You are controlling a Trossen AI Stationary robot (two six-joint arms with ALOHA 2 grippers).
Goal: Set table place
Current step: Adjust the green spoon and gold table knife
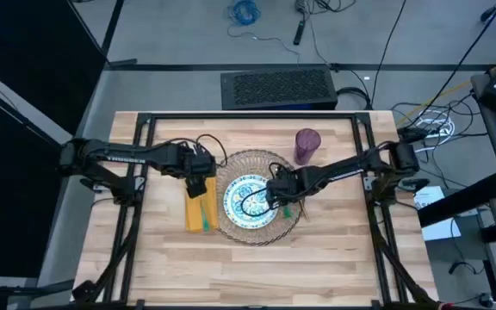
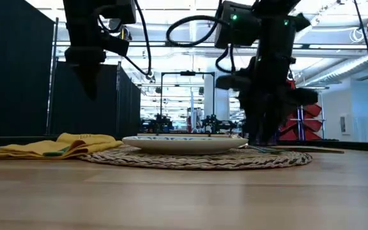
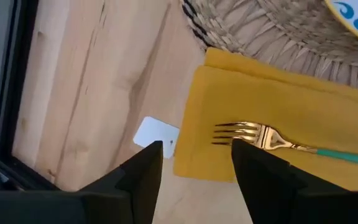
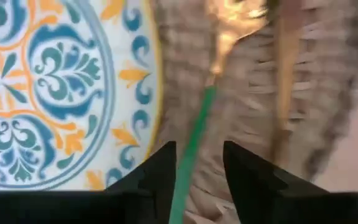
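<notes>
Gold fork (image 3: 272, 140) with teal handle flat on yellow napkin (image 3: 278, 112), left gripper (image 3: 194, 165) parted above, empty

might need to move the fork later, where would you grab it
By the teal handle, near its middle, from straight above. The fork lies flat on the yellow napkin, so fingers should close across the thin handle; the tines are wider and flatter. The left gripper hovers open over it.
</notes>
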